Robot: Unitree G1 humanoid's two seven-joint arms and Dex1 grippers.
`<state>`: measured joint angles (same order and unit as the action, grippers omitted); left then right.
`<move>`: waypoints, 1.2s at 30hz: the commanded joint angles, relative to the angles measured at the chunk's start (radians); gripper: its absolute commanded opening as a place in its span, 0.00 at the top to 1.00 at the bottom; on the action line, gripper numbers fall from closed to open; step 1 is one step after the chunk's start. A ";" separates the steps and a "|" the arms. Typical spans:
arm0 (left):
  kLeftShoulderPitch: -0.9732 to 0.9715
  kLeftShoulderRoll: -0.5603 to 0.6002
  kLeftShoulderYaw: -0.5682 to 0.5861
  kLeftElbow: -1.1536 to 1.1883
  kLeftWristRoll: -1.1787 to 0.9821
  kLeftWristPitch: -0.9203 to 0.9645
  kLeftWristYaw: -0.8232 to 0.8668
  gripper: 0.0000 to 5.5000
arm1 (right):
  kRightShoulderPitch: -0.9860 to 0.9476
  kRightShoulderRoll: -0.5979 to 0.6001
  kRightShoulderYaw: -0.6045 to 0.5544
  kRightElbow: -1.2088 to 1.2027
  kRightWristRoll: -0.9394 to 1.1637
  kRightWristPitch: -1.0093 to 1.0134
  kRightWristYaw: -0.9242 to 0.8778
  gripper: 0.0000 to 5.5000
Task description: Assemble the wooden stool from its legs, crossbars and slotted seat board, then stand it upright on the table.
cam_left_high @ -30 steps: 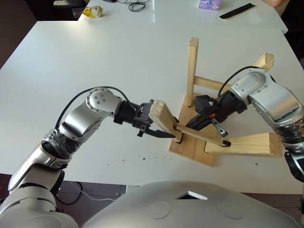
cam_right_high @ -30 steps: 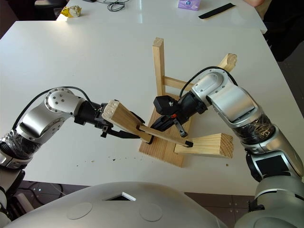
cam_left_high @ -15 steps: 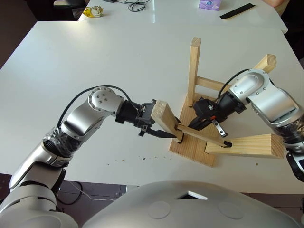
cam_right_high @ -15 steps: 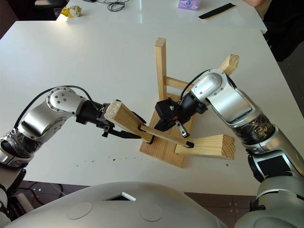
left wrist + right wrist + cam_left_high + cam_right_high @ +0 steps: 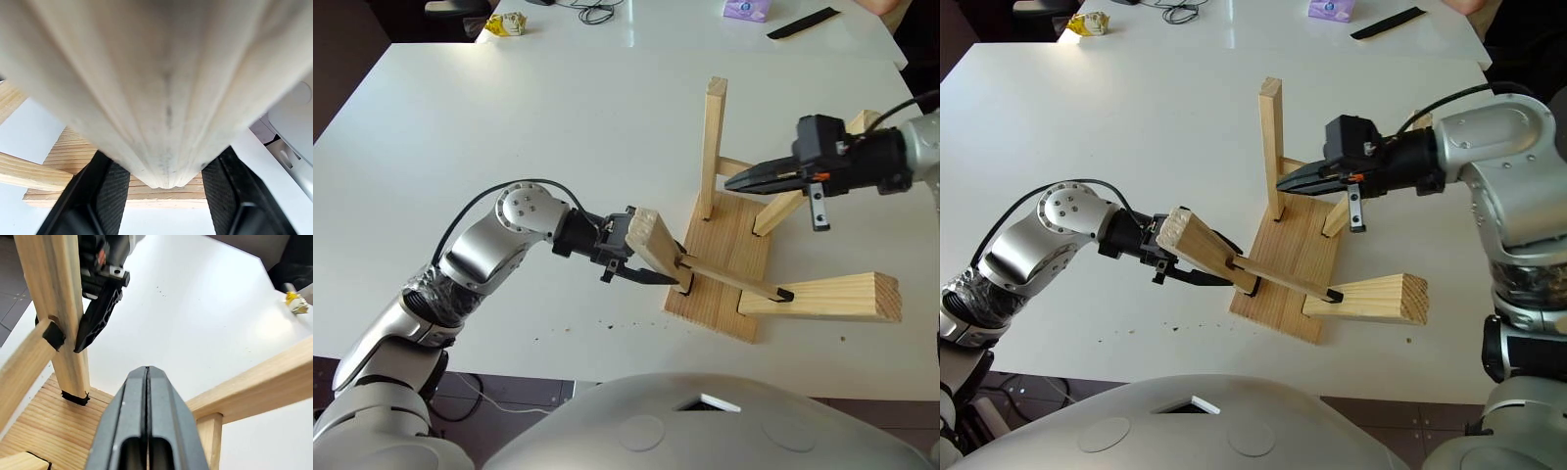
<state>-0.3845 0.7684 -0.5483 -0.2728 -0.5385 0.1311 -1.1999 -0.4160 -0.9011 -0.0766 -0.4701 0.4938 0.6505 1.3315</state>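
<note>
Legs (image 5: 710,147) appear slotted into the seat board (image 5: 729,245) by the table's (image 5: 509,147) front edge; one is clamped in the left gripper (image 5: 651,262); the right gripper (image 5: 754,179) is closed on nothing; uprighting is judged not yet done.

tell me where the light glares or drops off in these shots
Left eye view: the white table shines brightest along its far edge. Right wrist view: the table glares near-white around the yellow packet. Left wrist view: the held leg looks shaded underneath, darkest at the top of the picture.
</note>
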 commanded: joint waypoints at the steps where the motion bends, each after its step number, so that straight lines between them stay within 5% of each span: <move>1: 0.079 0.055 -0.120 0.114 0.229 0.111 -0.003 0.62 | 0.166 -0.055 -0.305 -0.113 0.126 0.114 -0.051 0.99; 7: 0.104 0.071 -0.108 0.114 0.229 0.105 0.010 0.62 | 0.467 -0.053 -0.576 -0.149 0.146 0.152 -0.007 0.99; 11: 0.110 0.076 -0.097 0.119 0.229 0.104 0.020 0.62 | 0.758 -0.060 -0.625 -0.121 -0.030 -0.008 0.081 0.99; 19: 0.117 0.078 -0.085 0.130 0.231 0.100 0.037 0.62 | 1.093 0.010 -0.468 -0.108 -0.295 -0.324 0.045 0.99; 27: 0.115 0.082 -0.077 0.144 0.232 0.091 0.043 0.62 | 1.098 0.062 -0.428 -0.128 -0.218 -0.297 -0.010 0.78; 36: 0.106 0.081 -0.075 0.151 0.231 0.086 0.045 0.62 | 1.110 0.159 -0.259 -0.170 -0.248 -0.339 -0.141 0.53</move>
<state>-0.3586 0.7714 -0.5445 -0.2390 -0.5383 0.1167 -1.1643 0.7269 -0.7734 -0.3856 -0.6149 0.2650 0.3329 1.2665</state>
